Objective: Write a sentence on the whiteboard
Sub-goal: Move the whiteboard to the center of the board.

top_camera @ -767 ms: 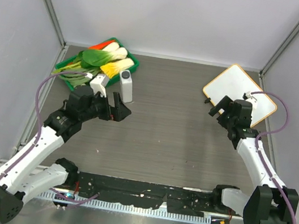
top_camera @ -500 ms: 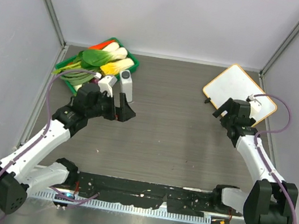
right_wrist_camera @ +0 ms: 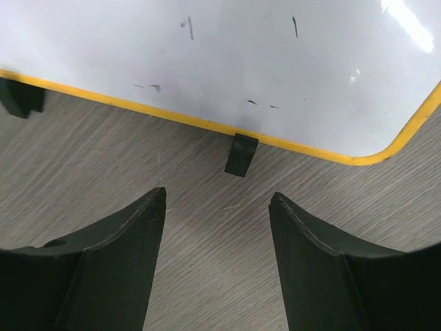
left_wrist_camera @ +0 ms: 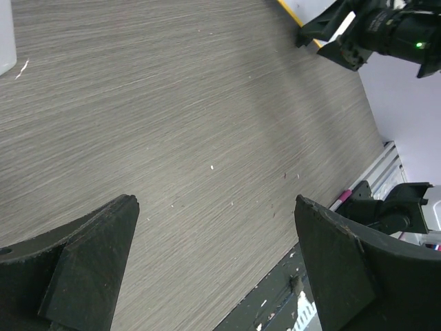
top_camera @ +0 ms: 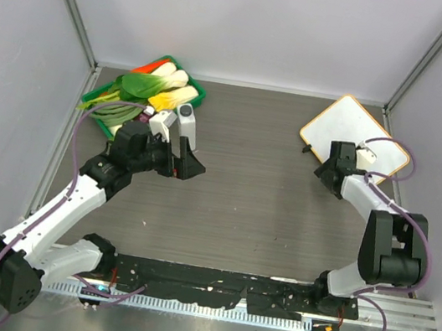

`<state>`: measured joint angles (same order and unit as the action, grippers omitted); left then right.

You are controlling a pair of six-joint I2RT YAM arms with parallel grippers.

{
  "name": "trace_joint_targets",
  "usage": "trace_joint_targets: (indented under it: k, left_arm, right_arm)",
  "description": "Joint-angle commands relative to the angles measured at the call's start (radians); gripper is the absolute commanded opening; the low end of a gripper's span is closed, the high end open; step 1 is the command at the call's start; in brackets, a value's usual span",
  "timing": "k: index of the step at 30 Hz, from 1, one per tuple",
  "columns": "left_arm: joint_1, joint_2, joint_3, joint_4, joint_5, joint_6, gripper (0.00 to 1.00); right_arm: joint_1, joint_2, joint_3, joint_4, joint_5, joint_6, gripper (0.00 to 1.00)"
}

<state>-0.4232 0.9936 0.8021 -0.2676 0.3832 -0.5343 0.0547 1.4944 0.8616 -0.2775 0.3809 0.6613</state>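
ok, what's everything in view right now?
whiteboard: 1, white with an orange-yellow frame, flat at the far right of the table; a few small dark marks, no writing
clip feet: 2, black, on the board's edge facing the right gripper
tray: 1, green, far left corner
vegetables: several, green, white, yellow and red-orange, in the tray
oblong object: 1, white-grey, just right of the tray; cannot tell what it is
table: 1, grey wood-grain
left gripper: 1, black, open, empty, near the oblong object
right gripper: 1, black, open, empty, at the whiteboard's edge
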Motion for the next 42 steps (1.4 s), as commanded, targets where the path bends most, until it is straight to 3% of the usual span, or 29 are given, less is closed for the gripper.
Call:
trace_joint_targets:
  k: [1, 16, 23, 28, 42]
  left_arm:
    - [0.004, -0.023, 0.0, 0.051, 0.034, -0.009, 1.0]
    - [0.004, -0.013, -0.011, 0.061, 0.033, -0.021, 1.0]
    - [0.004, -0.018, -0.012, 0.056, 0.025, -0.023, 1.0]
    - [0.003, -0.032, -0.018, 0.051, 0.014, -0.021, 1.0]
    - [0.004, -0.041, -0.029, 0.053, 0.0, -0.03, 1.0]
  right_arm:
    - [-0.006, 0.046, 0.036, 0.003, 0.074, 0.041, 0.65]
    - [-0.007, 0.214, 0.08, 0.072, 0.167, 0.031, 0.58]
    - [-0.009, 0.247, 0.099, 0.081, 0.138, 0.018, 0.21]
    - [-0.009, 0.25, 0.093, 0.081, 0.102, 0.009, 0.02]
    - [0.028, 0.185, 0.037, 0.093, -0.023, -0.075, 0.01]
